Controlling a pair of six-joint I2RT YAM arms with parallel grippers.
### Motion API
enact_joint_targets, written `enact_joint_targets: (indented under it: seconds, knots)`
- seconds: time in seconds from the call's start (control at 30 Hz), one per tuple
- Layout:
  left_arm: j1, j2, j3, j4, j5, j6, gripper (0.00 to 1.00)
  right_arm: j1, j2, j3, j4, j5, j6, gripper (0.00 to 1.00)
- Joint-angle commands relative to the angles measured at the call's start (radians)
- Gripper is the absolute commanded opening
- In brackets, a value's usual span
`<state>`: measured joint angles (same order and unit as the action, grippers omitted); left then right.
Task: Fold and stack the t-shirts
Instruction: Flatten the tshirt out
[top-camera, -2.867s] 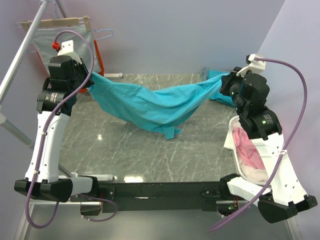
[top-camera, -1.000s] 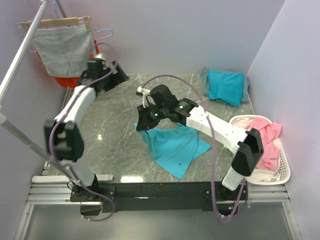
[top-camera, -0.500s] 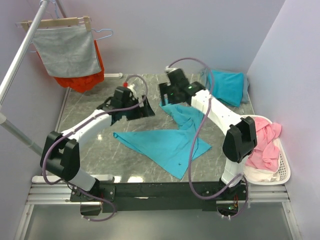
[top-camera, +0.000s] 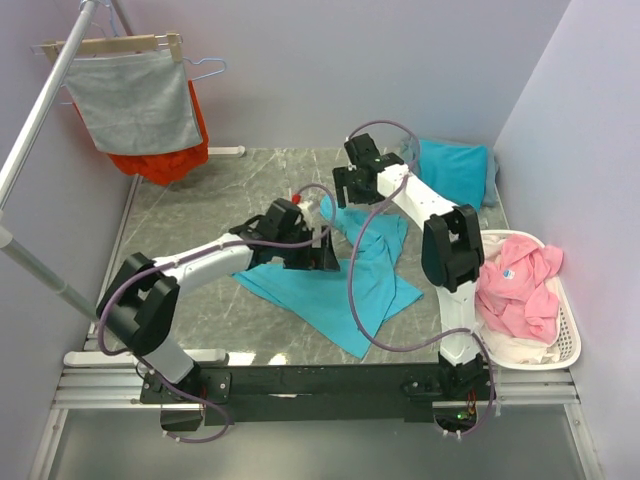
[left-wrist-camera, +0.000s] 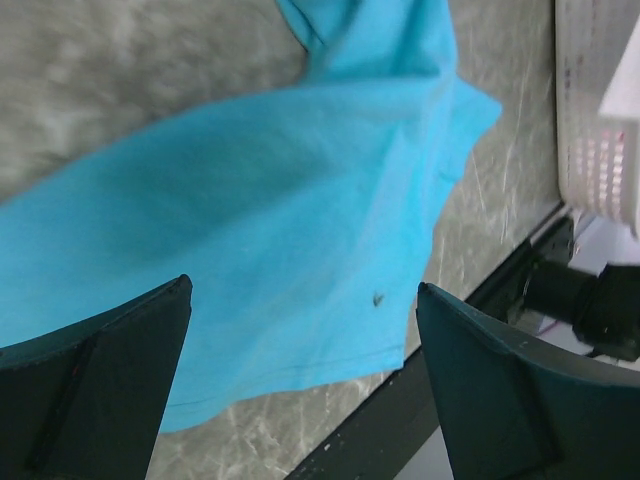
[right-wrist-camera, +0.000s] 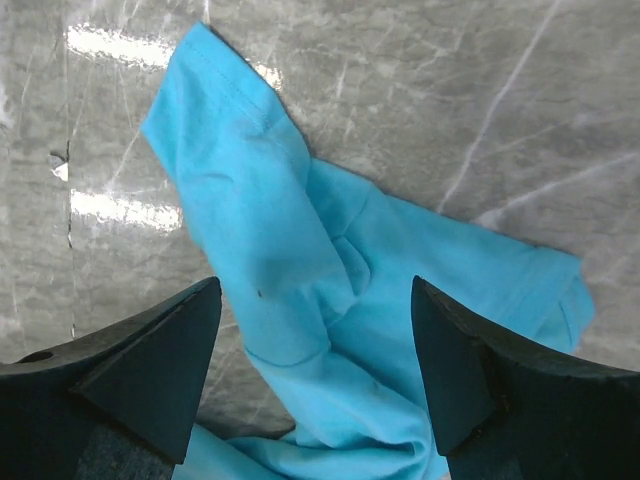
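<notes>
Cloth like this is soft, light and limp, so the crumpled teal t-shirt, lying on the marble table at the centre of the top view, will probably sag unless taken at hem corners or shoulders. The left gripper and the right gripper both stand wide and empty above it. A folded t-shirt lies upper right.

Your t-shirt no longer hangs stretched between the arms; it now lies on the table. Your left gripper came over its left part and your right gripper over its far end, both released.
</notes>
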<state>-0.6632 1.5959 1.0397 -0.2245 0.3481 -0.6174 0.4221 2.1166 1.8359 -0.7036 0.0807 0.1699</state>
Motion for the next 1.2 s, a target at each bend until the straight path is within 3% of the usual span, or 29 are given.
enact_joint_targets:
  seconds: [0.0, 0.3, 0.4, 0.43, 0.5, 0.53, 0.6, 0.63, 0.7, 0.73, 1.0, 1.17]
  knots:
    - [-0.064, 0.058, -0.006, 0.036, 0.029, 0.013, 0.99, -0.008, 0.040, 0.095, -0.040, -0.041, -0.020, 0.82]
    - [-0.144, 0.174, 0.046, 0.014, -0.018, 0.019, 0.99, -0.016, 0.126, 0.140, -0.080, -0.078, -0.043, 0.79]
    - [-0.159, 0.199, 0.043, 0.033, 0.006, 0.008, 0.99, -0.025, 0.135, 0.129, -0.073, -0.120, -0.041, 0.74]
    - [-0.161, 0.214, 0.046, 0.039, 0.009, 0.007, 0.99, -0.028, 0.144, 0.135, -0.074, -0.136, -0.043, 0.66]
    - [-0.173, 0.228, 0.051, 0.037, 0.015, 0.004, 0.92, -0.039, 0.152, 0.141, -0.079, -0.163, -0.040, 0.55]
    - [-0.177, 0.237, 0.056, 0.033, 0.017, 0.004, 0.80, -0.042, 0.155, 0.146, -0.082, -0.168, -0.037, 0.36]
    - [-0.180, 0.243, 0.057, 0.027, 0.009, 0.004, 0.55, -0.049, 0.145, 0.123, -0.065, -0.176, -0.038, 0.10]
    - [-0.182, 0.239, 0.057, 0.016, 0.002, 0.004, 0.31, -0.052, 0.126, 0.114, -0.060, -0.174, -0.037, 0.02]
    - [-0.182, 0.231, 0.060, 0.001, -0.027, 0.011, 0.16, -0.059, 0.096, 0.073, -0.037, -0.153, -0.027, 0.00]
    - [-0.182, 0.222, 0.069, -0.016, -0.043, 0.021, 0.01, -0.063, 0.053, 0.056, -0.027, -0.147, -0.023, 0.00]
    - [-0.124, 0.093, 0.155, -0.246, -0.231, 0.108, 0.01, -0.080, -0.309, -0.215, 0.078, 0.017, 0.061, 0.00]
    - [0.057, -0.075, 0.152, -0.323, -0.264, 0.151, 0.01, -0.077, -0.595, -0.372, 0.089, 0.091, 0.100, 0.00]
